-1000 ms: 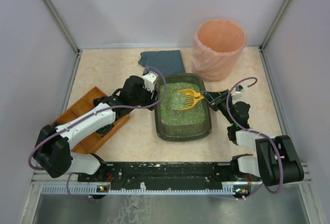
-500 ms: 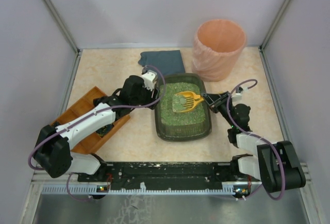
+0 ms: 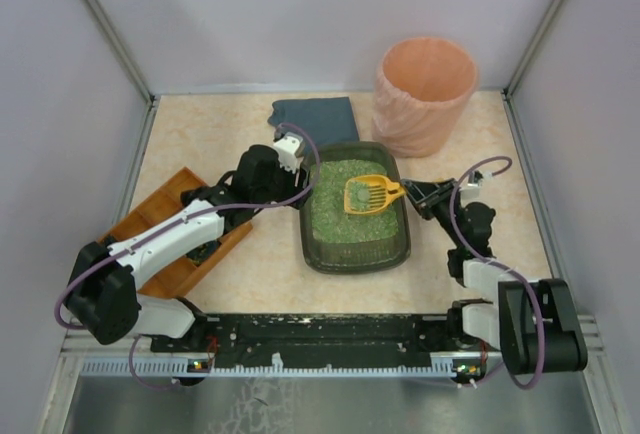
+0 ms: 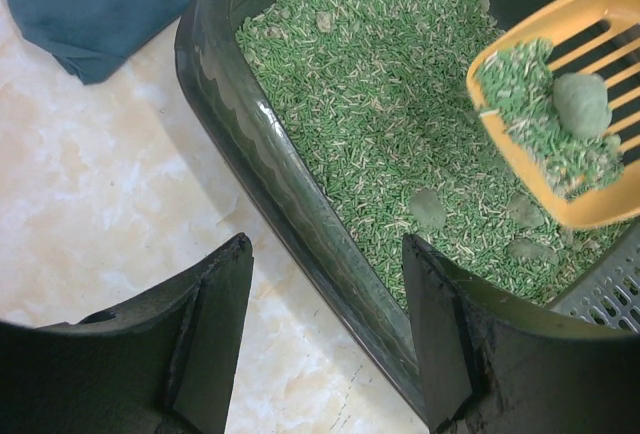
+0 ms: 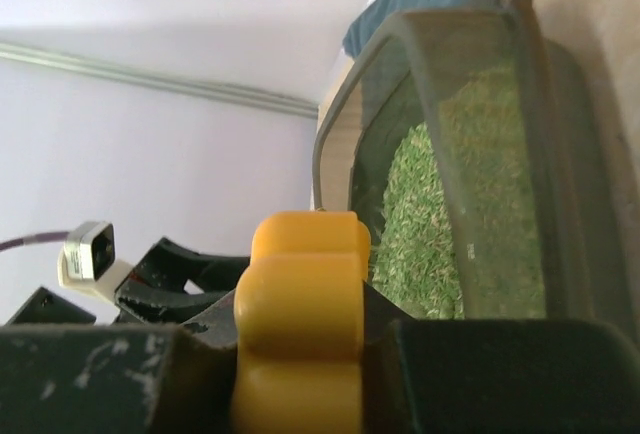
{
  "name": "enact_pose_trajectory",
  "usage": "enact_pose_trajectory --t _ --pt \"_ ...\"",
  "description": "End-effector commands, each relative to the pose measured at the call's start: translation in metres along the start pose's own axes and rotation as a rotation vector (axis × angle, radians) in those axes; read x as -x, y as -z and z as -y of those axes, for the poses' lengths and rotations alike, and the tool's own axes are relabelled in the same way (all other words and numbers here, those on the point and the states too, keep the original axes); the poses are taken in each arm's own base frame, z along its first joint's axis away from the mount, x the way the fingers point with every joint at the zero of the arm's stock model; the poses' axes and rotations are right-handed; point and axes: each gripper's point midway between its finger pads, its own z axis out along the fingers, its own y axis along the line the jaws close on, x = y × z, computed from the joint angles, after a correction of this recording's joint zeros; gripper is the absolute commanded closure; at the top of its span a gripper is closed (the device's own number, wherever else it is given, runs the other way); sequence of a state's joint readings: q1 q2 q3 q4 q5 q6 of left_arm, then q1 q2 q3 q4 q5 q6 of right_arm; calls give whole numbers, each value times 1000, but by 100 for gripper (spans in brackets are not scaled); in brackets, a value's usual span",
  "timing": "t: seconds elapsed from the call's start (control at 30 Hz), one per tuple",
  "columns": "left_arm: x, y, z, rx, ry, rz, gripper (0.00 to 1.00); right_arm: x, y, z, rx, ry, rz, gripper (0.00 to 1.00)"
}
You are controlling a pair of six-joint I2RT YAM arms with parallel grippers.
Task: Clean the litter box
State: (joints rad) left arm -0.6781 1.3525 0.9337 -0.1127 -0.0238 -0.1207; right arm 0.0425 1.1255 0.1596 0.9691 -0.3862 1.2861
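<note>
The litter box (image 3: pixel 352 264) is a dark grey-green tray of green granules in the middle of the table. A yellow slotted scoop (image 3: pixel 366 194) hangs over its far right part, carrying granules and a round clump (image 4: pixel 582 104). My right gripper (image 3: pixel 418 192) is shut on the scoop's handle (image 5: pixel 300 324), just outside the box's right wall (image 5: pixel 490 154). My left gripper (image 4: pixel 325 254) stands open astride the box's left wall (image 4: pixel 300 234), one finger (image 4: pixel 215 324) outside it and the other (image 4: pixel 445 334) over the litter. More clumps (image 4: pixel 428 209) lie in the litter.
A tall peach-coloured bin (image 3: pixel 425 94) stands at the back right, behind the box. A folded dark blue cloth (image 3: pixel 315 119) lies just beyond the box's far left corner. An orange-brown wooden tray (image 3: pixel 170 229) sits at the left, under my left arm. Enclosure walls surround the table.
The right gripper has drawn the scoop a little to the right, levelling it with its load. The left arm has stayed still.
</note>
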Motion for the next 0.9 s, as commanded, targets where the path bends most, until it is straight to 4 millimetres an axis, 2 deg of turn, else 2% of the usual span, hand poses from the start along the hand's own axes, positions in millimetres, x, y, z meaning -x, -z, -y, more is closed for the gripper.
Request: enact_pose_trajectory --t 0.0,0.1,0.23,0.27,0.33,0.37,0.4,0.5,0.53,0.6,0.67,0.7,0.77,0.8,0.87 --pt "0 -2 4 -24 13 11 32 -3 -7 -44 175 64 -60 100" --pt "1 -3 6 -33 14 2 33 18 1 -20 98 -31 48 100" --pt "10 -1 8 -47 11 23 32 -8 -11 -50 189 62 -90 100" --pt "15 0 6 -39 19 42 32 -3 -9 -51 200 64 -74 100" --pt "28 3 5 -38 41 84 32 18 -3 -34 140 3 22 100" --pt "35 5 5 -33 47 107 32 22 0 -27 116 -22 57 100" --pt "42 5 3 -24 56 132 31 20 -2 -29 115 -15 51 100" --pt "60 5 -3 11 74 206 21 -2 -14 -50 174 61 -56 100" --pt "65 3 -5 18 81 219 18 0 -13 -51 186 59 -52 100" --pt "72 -1 -7 16 96 225 13 16 -6 -35 140 -6 33 100" --pt "74 -5 -7 8 107 221 6 19 -5 -27 114 -27 50 100" --pt "73 -7 -7 2 110 218 2 11 -9 -36 142 4 4 100" --pt "68 -10 -6 -10 110 212 0 -5 -15 -55 211 61 -80 100" --pt "64 -12 -6 -16 113 205 0 -2 -14 -58 228 68 -73 100" --pt "61 -12 -2 -36 120 184 1 14 -8 -42 173 5 4 100"
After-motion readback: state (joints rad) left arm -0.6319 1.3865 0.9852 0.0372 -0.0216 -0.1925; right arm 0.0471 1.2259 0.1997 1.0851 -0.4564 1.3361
